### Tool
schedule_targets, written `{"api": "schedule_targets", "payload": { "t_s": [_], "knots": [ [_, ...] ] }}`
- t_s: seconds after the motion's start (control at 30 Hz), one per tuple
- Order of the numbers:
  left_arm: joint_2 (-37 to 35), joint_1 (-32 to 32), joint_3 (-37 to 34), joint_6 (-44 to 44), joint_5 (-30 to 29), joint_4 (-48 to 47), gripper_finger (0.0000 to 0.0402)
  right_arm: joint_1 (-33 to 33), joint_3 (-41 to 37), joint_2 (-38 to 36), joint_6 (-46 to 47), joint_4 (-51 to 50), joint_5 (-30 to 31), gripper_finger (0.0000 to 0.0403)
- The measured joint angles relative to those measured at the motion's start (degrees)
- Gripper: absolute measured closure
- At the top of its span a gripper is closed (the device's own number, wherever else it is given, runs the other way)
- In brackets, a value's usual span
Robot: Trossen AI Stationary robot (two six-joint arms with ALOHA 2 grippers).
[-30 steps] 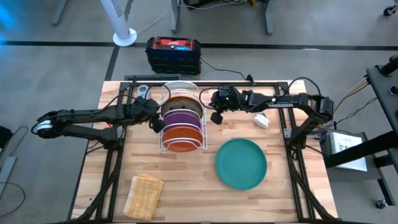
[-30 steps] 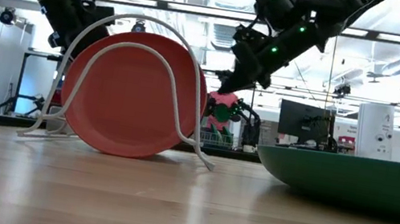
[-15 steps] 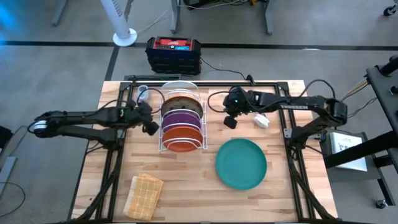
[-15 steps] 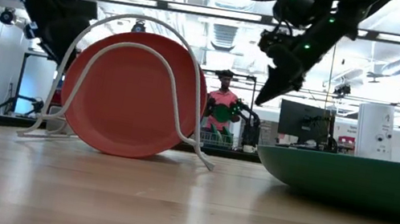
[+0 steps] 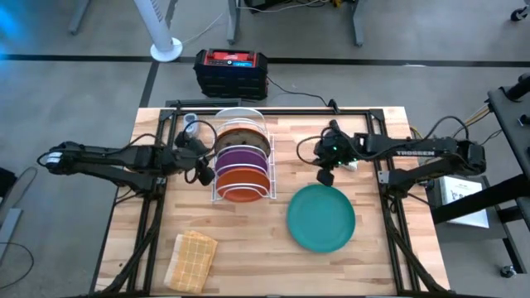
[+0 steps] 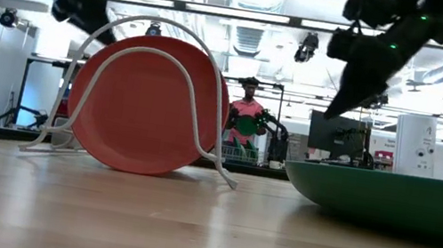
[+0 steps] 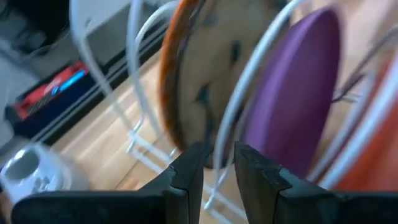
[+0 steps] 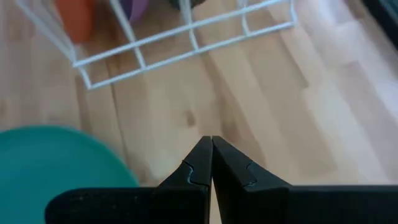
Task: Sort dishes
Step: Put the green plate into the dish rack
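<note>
Hovering my right claw [image 5: 325,176] over bare counter [image 5: 248,248] between the rack [image 5: 241,157] and the teal plate [image 5: 321,217], tips pressed together, empty. Teal plate lies flat on the counter, apart from the rack. My left claw [image 5: 203,170] sits at the rack's left side, fingers [image 7: 186,177] parted by a narrow gap, nothing between them. Standing on edge in the rack: patterned plate [image 7: 205,81], purple plate [image 7: 298,93], orange plate [image 6: 148,103] at the near end. Tan cloth [image 5: 192,258] lies at the counter's near left.
</note>
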Motion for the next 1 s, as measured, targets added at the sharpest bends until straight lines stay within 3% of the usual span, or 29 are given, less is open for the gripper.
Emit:
{"api": "schedule_targets", "payload": {
  "t_s": [0.27, 0.77, 1.0],
  "knots": [
    [0.2, -5.4, 1.2, 5.5, -5.1, 6.2, 0.0323, 4.8, -4.7, -3.6, 1.0, -2.1, -0.5, 0.0383],
    [2.0, -5.9, 1.1, 8.1, -6.0, 8.0, 0.0323, 7.6, -6.6, -3.1, 0.6, -6.9, -0.5, 0.0242],
    [3.2, -5.9, 1.1, 10.0, -6.0, 8.6, 0.0323, 7.6, -8.6, -3.0, 1.8, -6.9, -1.9, 0.0230]
  ]
}}
